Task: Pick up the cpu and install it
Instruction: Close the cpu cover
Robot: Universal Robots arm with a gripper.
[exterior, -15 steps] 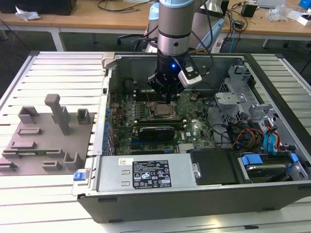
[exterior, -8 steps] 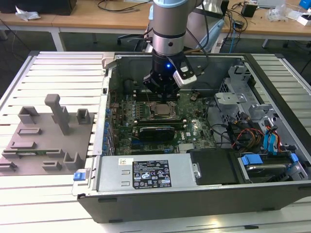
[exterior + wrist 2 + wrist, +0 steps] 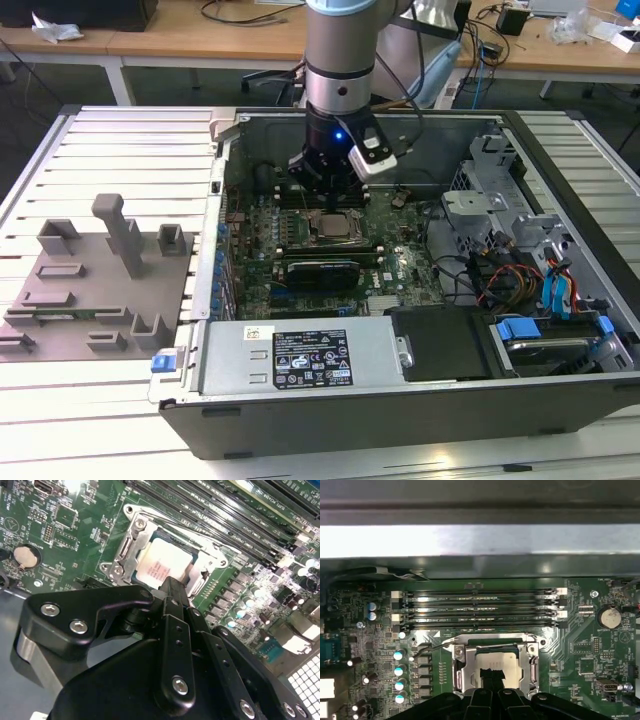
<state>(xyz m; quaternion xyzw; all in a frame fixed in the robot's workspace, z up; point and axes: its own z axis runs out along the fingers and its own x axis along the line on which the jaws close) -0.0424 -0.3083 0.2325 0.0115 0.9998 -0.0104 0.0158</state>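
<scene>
Item one, the black multi-link gripper (image 3: 491, 675): it hangs directly over the socket, and in the first wrist view its tips appear drawn together with nothing clamped between them. Just beneath lies the cpu (image 3: 495, 659), a small flat square chip with a pale silvery lid, lying level inside the square silvery metal socket frame (image 3: 462, 672); whether it is fully seated cannot be told. Judged light, stiff and thin, with a smooth lid likely to slip and an underside easily damaged, it is best taken by two opposite edges and kept flat. The frame closes tightly around it, so little rim is free. Beyond the socket, on the green motherboard (image 3: 580, 645), run the long black memory slots (image 3: 480, 607), with a row of silver-topped capacitors (image 3: 398, 677) to one side. In the exterior view a long black expansion card (image 3: 320, 272) lies just beside the socket on the opposite side. Open room is chiefly straight upward; the dark open computer case (image 3: 400, 415) keeps its walls well apart from the socket, and the grey moulded fixture (image 3: 100, 270) sits outside it
</scene>
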